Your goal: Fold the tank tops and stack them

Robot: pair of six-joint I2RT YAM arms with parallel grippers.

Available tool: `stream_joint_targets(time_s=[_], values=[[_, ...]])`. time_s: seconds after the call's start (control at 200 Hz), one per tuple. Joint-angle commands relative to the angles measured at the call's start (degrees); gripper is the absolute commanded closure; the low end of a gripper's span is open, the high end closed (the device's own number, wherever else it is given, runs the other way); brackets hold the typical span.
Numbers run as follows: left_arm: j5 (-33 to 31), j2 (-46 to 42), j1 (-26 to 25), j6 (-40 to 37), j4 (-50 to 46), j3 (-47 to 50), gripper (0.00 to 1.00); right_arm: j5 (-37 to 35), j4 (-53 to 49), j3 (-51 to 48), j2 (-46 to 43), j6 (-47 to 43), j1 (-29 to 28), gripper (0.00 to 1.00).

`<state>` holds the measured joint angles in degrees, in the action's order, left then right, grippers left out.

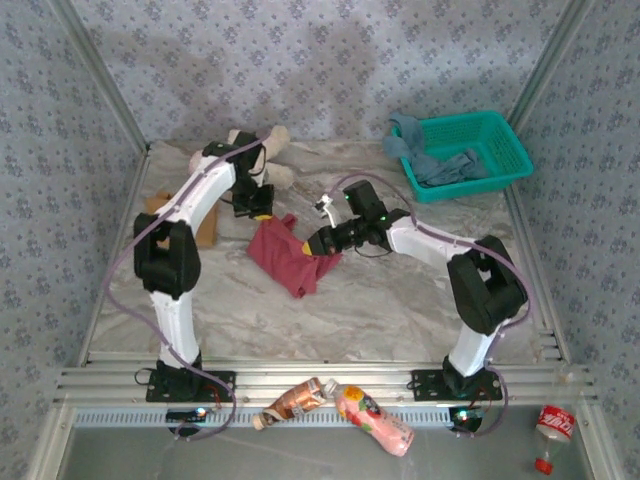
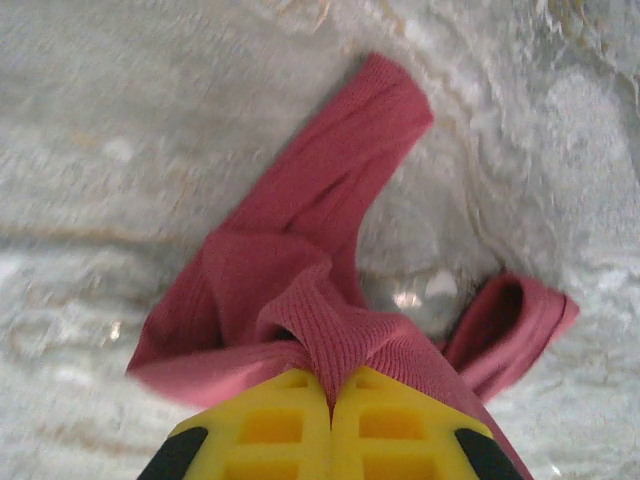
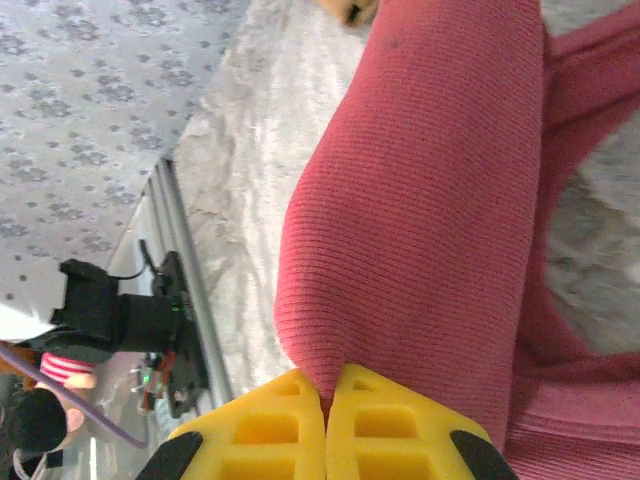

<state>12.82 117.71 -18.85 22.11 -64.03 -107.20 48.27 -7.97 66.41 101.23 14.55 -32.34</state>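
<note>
The dark red tank top [image 1: 285, 256] lies bunched at mid-table, held between both arms. My left gripper [image 1: 262, 212] is shut on its far edge; in the left wrist view the yellow fingers [image 2: 290, 425] pinch a fold of the red cloth [image 2: 300, 240], with a strap [image 2: 510, 325] trailing right. My right gripper [image 1: 322, 243] is shut on the right side; the red cloth [image 3: 430, 200] rises from its closed fingertips [image 3: 270, 425]. The dusty blue top [image 1: 440, 165] hangs out of the basket. A tan-brown cloth [image 1: 206, 230] lies partly hidden under the left arm.
The teal lattice basket [image 1: 497, 140] stands at the back right. The plush doll [image 1: 272, 148] lies at the back behind the left arm. Two bottles [image 1: 300, 400] [image 1: 375, 418] rest on the front rail, and a red-labelled bottle [image 1: 555, 425] lies at the front right.
</note>
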Motion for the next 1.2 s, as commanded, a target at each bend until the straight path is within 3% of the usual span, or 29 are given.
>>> stream_joint_targets(time_s=[0.0, 0.275, 0.365, 0.455, 0.58, 0.72, 0.919, 1.069, 1.194], values=[[0.92, 5.24, -0.87, -0.05, 1.84, -6.39, 0.98, 2.12, -3.55, 3.60, 4.38, -5.24, 2.85, 0.96], [1.94, 17.03, -1.61, -0.48, 0.23, -20.02, 0.87, -2.52, -4.06, 5.79, 9.68, -8.72, 7.34, 0.94], [2.05, 18.20, -1.71, -0.65, 0.40, -22.11, 0.73, -6.29, -3.76, 6.06, 10.15, -8.68, 7.54, 0.90], [1.12, 18.40, -1.67, -1.00, -0.26, -23.81, 0.62, -12.43, -4.59, 6.46, 9.88, -8.79, 7.49, 0.76], [-0.49, 16.45, -1.36, -2.01, -1.28, -23.56, 0.53, -22.08, -6.20, 5.95, 7.09, -9.60, 7.47, 0.74], [-1.99, 11.21, -0.51, -3.07, -2.46, -18.90, 0.52, -30.45, -8.60, 4.76, 2.40, -10.93, 6.06, 0.69], [-2.93, 2.70, 0.28, -5.57, 0.24, -4.98, 0.48, -30.99, -5.92, 2.52, -1.64, -5.71, -0.92, 0.67], [1.04, 0.33, 0.83, -6.90, 6.89, 6.83, 0.48, -29.29, -0.31, 4.45, 2.79, -2.24, -7.91, 0.68], [0.18, 1.36, 1.42, -8.79, 10.02, 9.87, 0.48, -30.30, 1.63, 5.42, 7.26, -1.23, -10.28, 0.71]])
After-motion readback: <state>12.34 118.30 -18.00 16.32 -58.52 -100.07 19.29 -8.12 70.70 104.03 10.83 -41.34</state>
